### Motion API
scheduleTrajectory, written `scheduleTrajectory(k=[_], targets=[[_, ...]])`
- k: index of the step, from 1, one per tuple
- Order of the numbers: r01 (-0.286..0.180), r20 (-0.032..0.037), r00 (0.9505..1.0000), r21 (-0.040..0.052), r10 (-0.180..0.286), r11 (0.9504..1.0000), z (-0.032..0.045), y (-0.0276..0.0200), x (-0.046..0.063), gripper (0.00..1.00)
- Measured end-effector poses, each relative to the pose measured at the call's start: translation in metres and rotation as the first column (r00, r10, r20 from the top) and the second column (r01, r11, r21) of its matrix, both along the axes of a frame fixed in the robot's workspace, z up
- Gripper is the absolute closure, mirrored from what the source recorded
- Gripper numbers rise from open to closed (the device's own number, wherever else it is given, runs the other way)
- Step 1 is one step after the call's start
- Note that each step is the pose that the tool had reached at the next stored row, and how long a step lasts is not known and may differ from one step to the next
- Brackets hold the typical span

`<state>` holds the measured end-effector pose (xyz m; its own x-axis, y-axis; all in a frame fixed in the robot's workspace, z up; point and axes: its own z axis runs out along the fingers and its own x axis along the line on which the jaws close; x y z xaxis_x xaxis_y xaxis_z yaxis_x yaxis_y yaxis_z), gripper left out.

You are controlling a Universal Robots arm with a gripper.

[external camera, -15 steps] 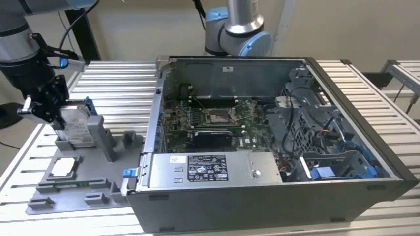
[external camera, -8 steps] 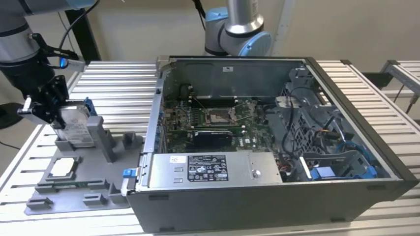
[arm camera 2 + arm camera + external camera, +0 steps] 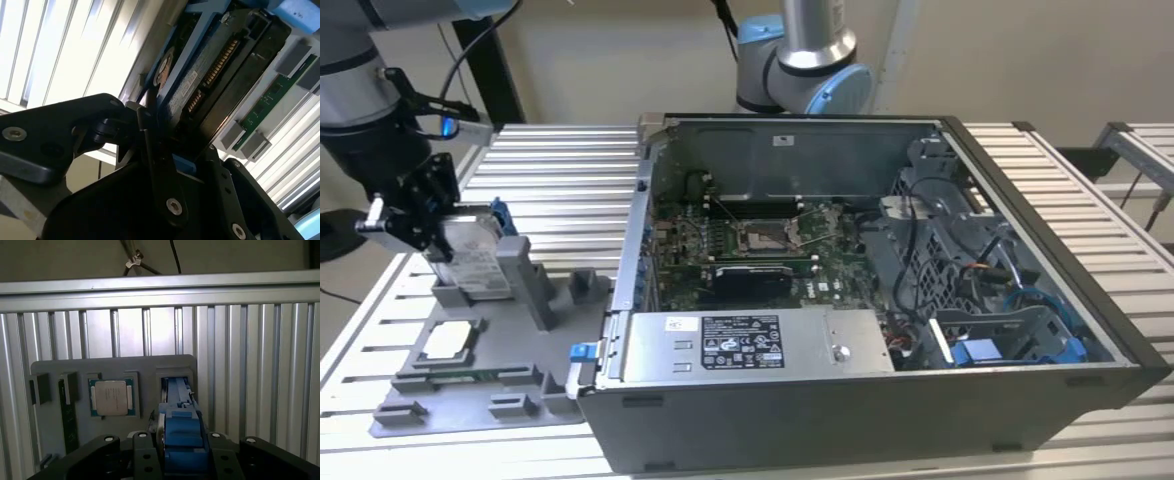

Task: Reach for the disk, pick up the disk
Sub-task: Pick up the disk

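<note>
Table: a slatted metal top carried everything else; its ribs ran behind the tray in the first wrist view.
Computer case: it lay on its side with the panel off, open upward, filling the middle and the exterior view's right.
Arm: it came down at the exterior view's left, over the tray and well apart from the case.
Fixture tray: a grey moulded plate lay flat on the table just beside the case, on the exterior view's left, with raised blocks and recessed pockets.
Motherboard: a green board lay on the floor of the case, with a square socket near its middle.
Power supply: a silver box with a black-and-white label sat along the near wall of the case.
Gripper: it sat at the top of the disk, above the far end of the tray.
Fingers: the black fingers were clamped on the disk, one on each side of its blue bracket, in both wrist views.
Disk: the silver drive stood on edge, leaning a little, with its white label facing the exterior camera and its lower end at the tray's upright holder; whether it had cleared the holder could not be told.
Memory stick: a green strip lay in a narrow slot of the tray.
Chip: a flat silver square lay in a shallow pocket of the tray, near the disk holder but apart from it.
</note>
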<state>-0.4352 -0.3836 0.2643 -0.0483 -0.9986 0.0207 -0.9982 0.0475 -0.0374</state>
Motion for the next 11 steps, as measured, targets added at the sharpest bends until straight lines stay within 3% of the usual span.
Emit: scheduleTrajectory(k=[11], targets=[[0.0,-0.0002,1.0,-0.0002,0.0,1.0,0.0098,0.0,0.0,1.0]])
